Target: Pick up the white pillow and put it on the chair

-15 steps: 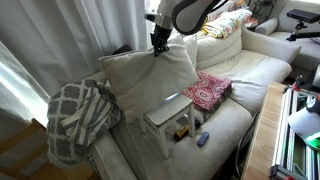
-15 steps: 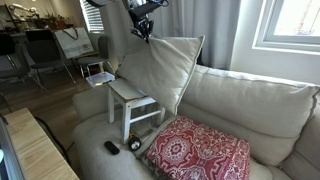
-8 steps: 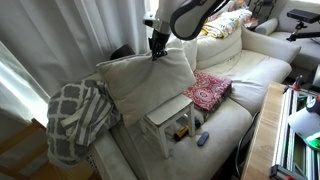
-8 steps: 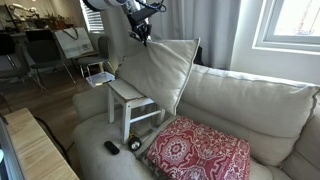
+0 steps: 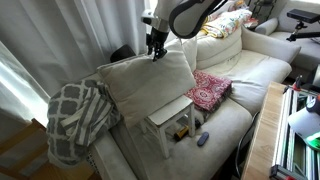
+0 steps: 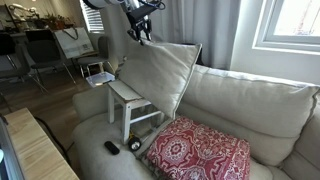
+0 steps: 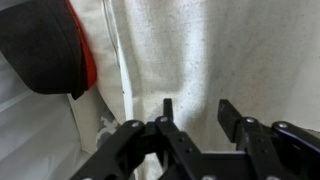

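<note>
The gripper (image 5: pixel 155 44) hangs just above the top edge of the white pillow (image 5: pixel 145 80), fingers (image 7: pixel 230 115) parted and holding nothing. The pillow stands tilted on the chair (image 5: pixel 170 112), leaning back against the sofa (image 6: pixel 250 100). A red patterned cushion (image 5: pixel 208 90) lies just beside the chair, a lattice blanket (image 5: pixel 75 115) drapes the sofa arm

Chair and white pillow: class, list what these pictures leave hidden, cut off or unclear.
1. Back of the chair: both exterior views, hidden behind the white pillow.
2. Body of the gripper: wrist view, cut off by the bottom edge.
3. Dark and red object: wrist view, blurred, cut off at the left edge.
</note>
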